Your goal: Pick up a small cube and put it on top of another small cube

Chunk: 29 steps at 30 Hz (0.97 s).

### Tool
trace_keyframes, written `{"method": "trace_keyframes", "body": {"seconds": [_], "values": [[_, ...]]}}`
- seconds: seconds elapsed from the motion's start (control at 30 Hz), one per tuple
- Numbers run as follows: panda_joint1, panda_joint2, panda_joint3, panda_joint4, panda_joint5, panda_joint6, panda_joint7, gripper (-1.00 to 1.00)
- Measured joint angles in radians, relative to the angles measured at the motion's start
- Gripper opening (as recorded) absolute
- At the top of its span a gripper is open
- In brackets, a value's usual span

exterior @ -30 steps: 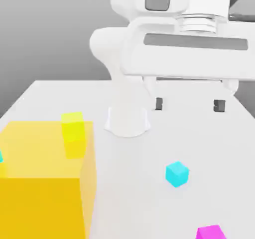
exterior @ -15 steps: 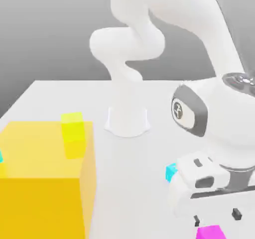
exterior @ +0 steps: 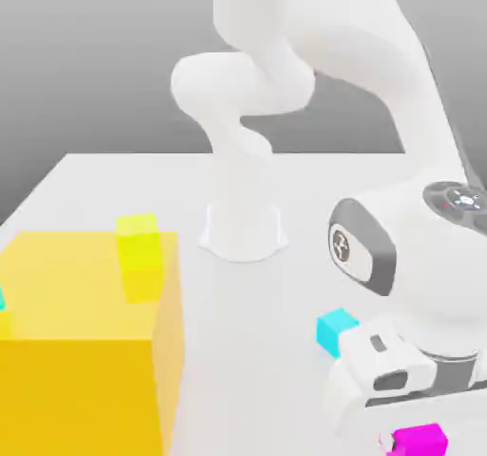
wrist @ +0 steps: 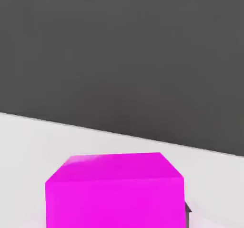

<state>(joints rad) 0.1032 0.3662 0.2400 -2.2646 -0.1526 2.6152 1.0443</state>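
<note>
The small magenta-pink cube (exterior: 420, 441) sits low at the exterior view's right, near the table's front edge. My gripper (exterior: 413, 433) is down over it, and the white hand (exterior: 395, 376) hides most of the fingers. In the hand view the magenta cube (wrist: 114, 190) looms close between the jaws, with a dark fingertip (wrist: 187, 208) against its side. The gripper is shut on this cube. A small cyan cube (exterior: 335, 330) rests on the table just beyond the hand, toward the exterior view's left of it, partly covered by the hand.
A big translucent yellow block (exterior: 86, 349) fills the exterior view's left front. A small yellow-green cube (exterior: 140, 245) shows at its far upper corner. The arm's white base (exterior: 243, 226) stands at the table's middle back.
The arm swung down from high above the table to the magenta cube. The fingers went from wide open to shut on the cube, which has shifted slightly.
</note>
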Motion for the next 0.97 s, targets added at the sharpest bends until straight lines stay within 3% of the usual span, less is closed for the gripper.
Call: {"method": "trace_keyframes", "body": {"seconds": [0.3, 0.6, 0.73, 0.87, 0.9, 0.97], "values": [[-0.008, -0.303, 0.099, -0.319, 0.163, 0.023, -0.135, -1.00], [0.078, -0.597, 0.082, -0.641, 0.324, 0.064, -0.270, -1.00], [0.055, -0.515, 0.095, -0.666, 0.278, 0.172, -0.241, -1.00], [0.034, -0.373, 0.080, -0.663, 0.142, 0.305, -0.147, -1.00], [0.034, -0.347, 0.070, -0.662, 0.109, 0.329, -0.124, 1.00], [0.029, -0.347, 0.070, -0.662, 0.108, 0.329, -0.124, 1.00]]}}
